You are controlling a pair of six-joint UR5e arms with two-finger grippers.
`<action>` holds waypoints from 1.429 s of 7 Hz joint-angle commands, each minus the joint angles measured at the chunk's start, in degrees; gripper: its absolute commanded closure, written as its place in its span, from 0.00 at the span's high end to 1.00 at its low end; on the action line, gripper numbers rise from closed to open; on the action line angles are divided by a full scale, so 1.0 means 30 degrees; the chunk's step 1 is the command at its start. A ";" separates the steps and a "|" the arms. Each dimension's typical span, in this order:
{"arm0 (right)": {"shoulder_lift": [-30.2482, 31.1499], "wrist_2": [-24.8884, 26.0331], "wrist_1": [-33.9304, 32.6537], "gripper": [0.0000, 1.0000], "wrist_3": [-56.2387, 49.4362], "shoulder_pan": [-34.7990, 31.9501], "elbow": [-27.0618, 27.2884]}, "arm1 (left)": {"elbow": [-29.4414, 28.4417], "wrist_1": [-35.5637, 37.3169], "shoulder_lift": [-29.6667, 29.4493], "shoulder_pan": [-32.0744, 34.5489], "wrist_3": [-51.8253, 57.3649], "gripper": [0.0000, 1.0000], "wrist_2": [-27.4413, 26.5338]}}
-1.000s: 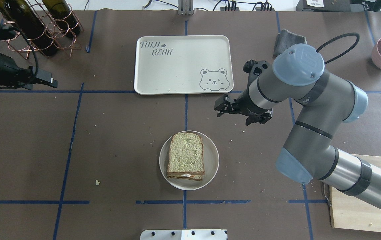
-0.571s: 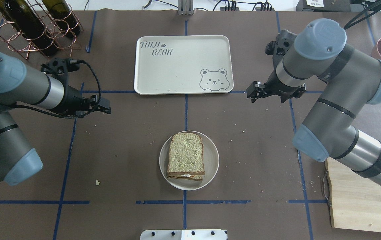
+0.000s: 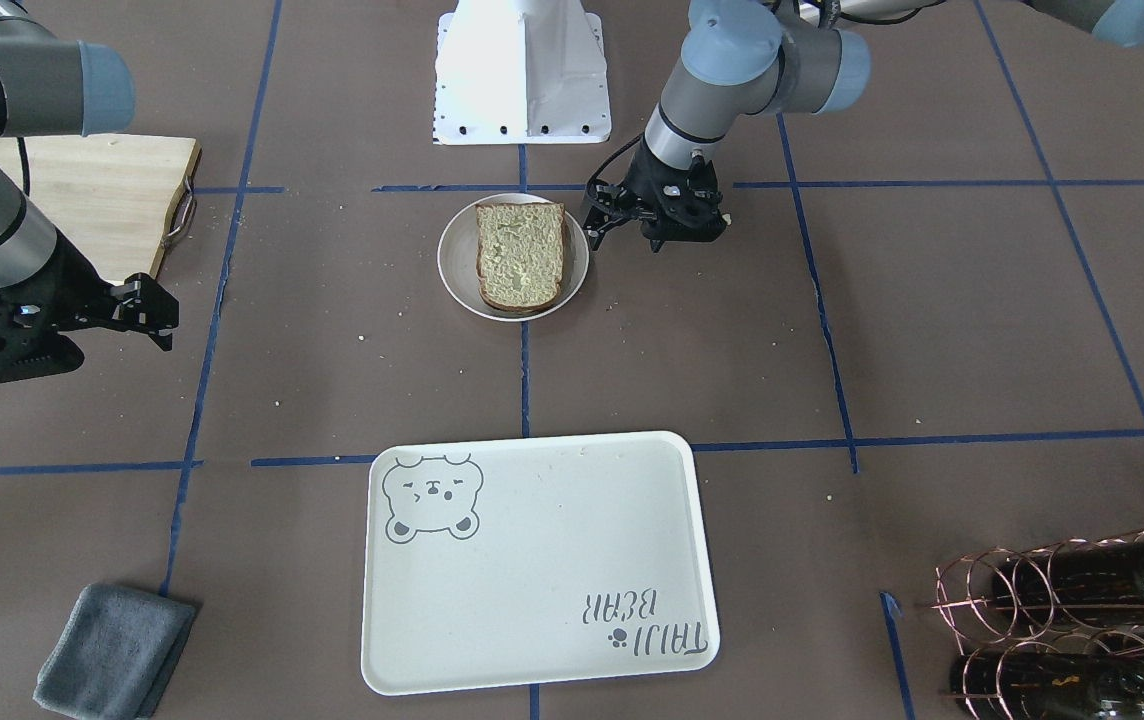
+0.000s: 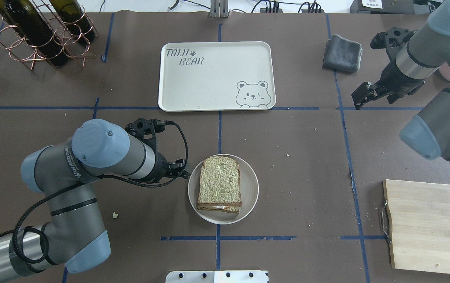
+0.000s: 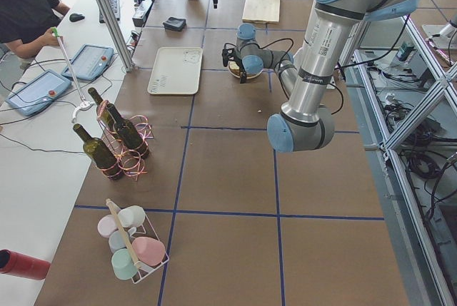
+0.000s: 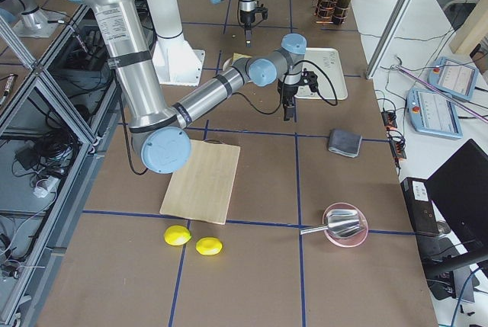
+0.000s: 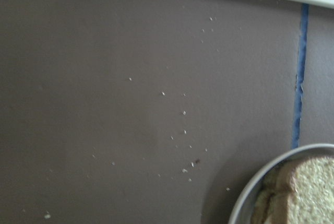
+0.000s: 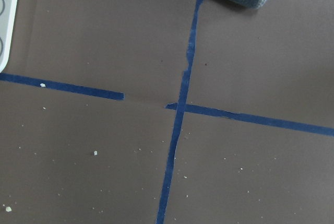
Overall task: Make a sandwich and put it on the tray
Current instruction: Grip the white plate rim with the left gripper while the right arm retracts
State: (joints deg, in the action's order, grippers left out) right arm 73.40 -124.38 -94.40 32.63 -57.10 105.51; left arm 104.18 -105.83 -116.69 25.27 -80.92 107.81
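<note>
The sandwich (image 4: 220,182) lies on a small round off-white plate (image 4: 248,192): two bread slices stacked, a sliver of white egg (image 4: 219,207) showing between them. It also shows in the front view (image 3: 520,255) and at the left wrist view's lower right (image 7: 300,192). The cream bear tray (image 4: 209,78) lies bare beyond the plate, also in the front view (image 3: 532,560). My left gripper (image 4: 184,169) is open and empty at the plate's left rim, seen in the front view too (image 3: 596,213). My right gripper (image 4: 356,100) is open and empty, far right of the tray.
A folded grey cloth (image 4: 342,53) lies right of the tray, near the right gripper. A wooden cutting board (image 4: 429,226) is at front right. A copper rack with wine bottles (image 4: 44,31) stands at back left. Crumbs dot the table.
My left arm swung in from the far left to the plate's left rim. My right arm pulled back to the right, away from the plate, toward the grey cloth.
</note>
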 commanded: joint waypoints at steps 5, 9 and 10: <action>0.0818 -0.1108 0.0030 1.00 -0.1384 -0.1210 -0.0015 | -0.1854 -0.0174 -0.1298 -0.1215 -0.0096 0.42 -0.0518; 0.0847 -0.1108 0.0030 1.00 -0.1355 -0.1210 0.0014 | -0.2061 -0.0377 -0.1299 -0.1275 -0.0067 0.23 -0.0547; 0.0876 -0.1108 0.0030 1.00 -0.1354 -0.1210 0.0015 | -0.2148 -0.0814 -0.1299 -0.1275 -0.0096 0.21 -0.0548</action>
State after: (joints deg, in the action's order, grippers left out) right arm 75.96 -127.70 -94.31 28.53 -60.73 105.52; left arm 97.99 -107.08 -120.62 21.45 -81.15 106.20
